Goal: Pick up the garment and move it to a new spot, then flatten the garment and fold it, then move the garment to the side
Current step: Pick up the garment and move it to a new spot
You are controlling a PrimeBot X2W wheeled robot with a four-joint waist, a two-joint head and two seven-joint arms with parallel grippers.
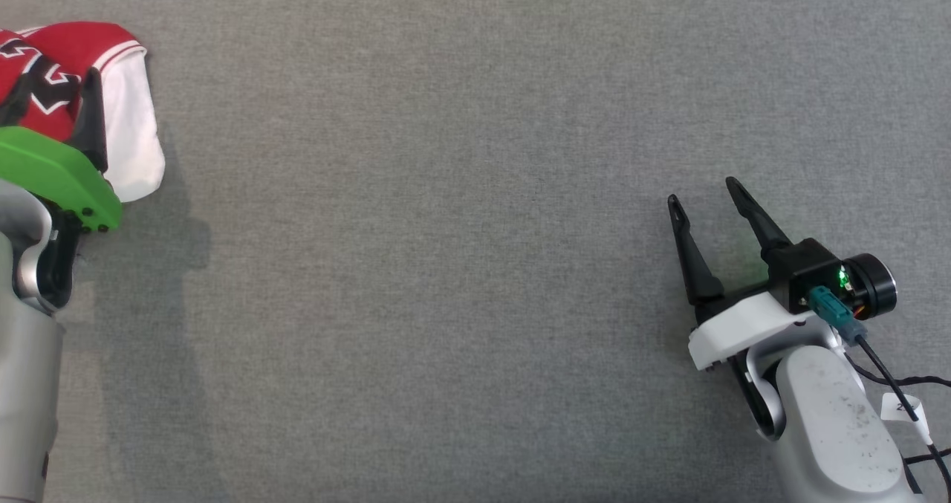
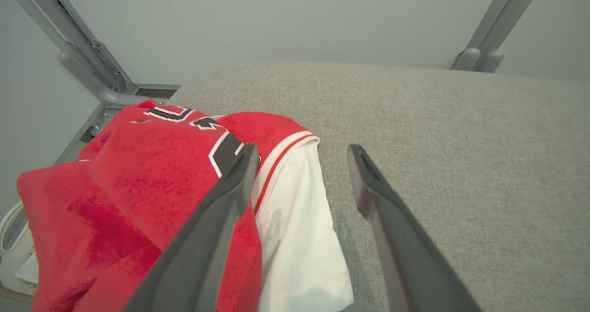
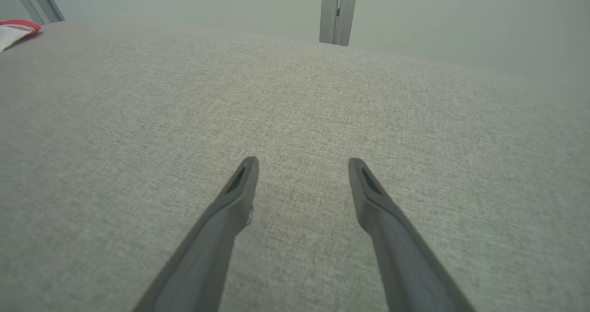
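Red-and-white garment (image 1: 122, 128) bunched at the left edge of the grey worktop (image 1: 461, 213), both arms' jaws released.
The left jaws stand spread and hold nothing: one finger (image 2: 221, 220) crosses the red cloth, contact impossible to tell, and the other is over bare worktop just beside the white part. Near the right edge, the right jaws are also spread wide, nothing between them, well apart from the garment.

Bright, even light, soft shadows (image 1: 148, 258), sharp focus.
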